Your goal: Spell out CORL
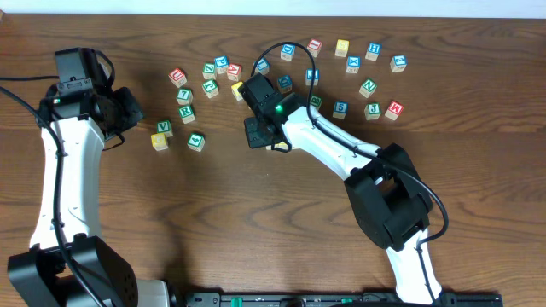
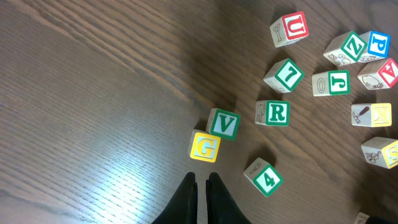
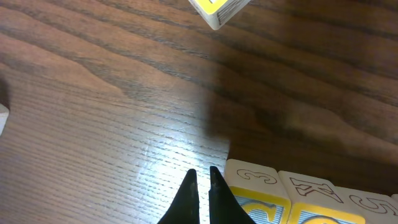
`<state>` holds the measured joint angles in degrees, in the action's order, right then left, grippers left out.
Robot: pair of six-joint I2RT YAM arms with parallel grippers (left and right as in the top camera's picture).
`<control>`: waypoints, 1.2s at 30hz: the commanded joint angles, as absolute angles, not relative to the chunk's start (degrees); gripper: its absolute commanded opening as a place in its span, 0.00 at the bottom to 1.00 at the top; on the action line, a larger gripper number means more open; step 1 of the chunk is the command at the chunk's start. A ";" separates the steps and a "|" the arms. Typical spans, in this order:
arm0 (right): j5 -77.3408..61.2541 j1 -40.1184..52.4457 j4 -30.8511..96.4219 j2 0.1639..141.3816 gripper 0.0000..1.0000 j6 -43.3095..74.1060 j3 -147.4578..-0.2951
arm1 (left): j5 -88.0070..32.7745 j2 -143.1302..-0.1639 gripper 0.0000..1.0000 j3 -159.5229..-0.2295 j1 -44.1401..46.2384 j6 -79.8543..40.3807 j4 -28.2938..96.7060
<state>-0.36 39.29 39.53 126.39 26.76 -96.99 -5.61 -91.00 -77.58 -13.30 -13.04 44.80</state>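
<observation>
Two cubes with yellow tops (image 3: 258,202) (image 3: 317,208) stand side by side, touching, at the bottom right of the right wrist view. My right gripper (image 3: 200,171) is shut and empty, its tips just left of the nearer one. From overhead, the right gripper (image 1: 253,133) hides them except for a yellow corner (image 1: 279,147). The green R cube (image 1: 186,112) lies in the left cluster and shows in the left wrist view (image 2: 273,113). My left gripper (image 2: 200,176) is shut and empty, short of the G and V cubes; from overhead it (image 1: 130,112) is left of that cluster. I cannot make out a blue L.
A yellow G (image 2: 204,147), green V (image 2: 224,124) and green 4 (image 2: 264,178) lie nearest the left gripper. Several more cubes are scattered along the back of the table (image 1: 341,47). A loose yellow cube (image 3: 217,9) lies ahead of the right gripper.
</observation>
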 commanded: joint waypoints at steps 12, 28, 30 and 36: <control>1.23 38.76 38.61 126.17 0.03 27.83 -97.54 | -4.89 -91.31 0.08 -77.08 -13.32 -12.05 44.95; -3.42 26.74 48.69 119.57 0.01 27.00 -98.67 | -7.03 -93.21 0.08 -77.08 -5.98 -12.05 43.90; -3.57 25.82 49.76 119.46 0.01 26.94 -98.67 | -7.05 -94.17 0.08 -77.08 -4.69 -12.08 43.64; -2.70 23.09 55.86 119.46 0.01 27.42 -98.67 | -7.29 -96.53 0.08 -77.08 0.10 -12.05 43.79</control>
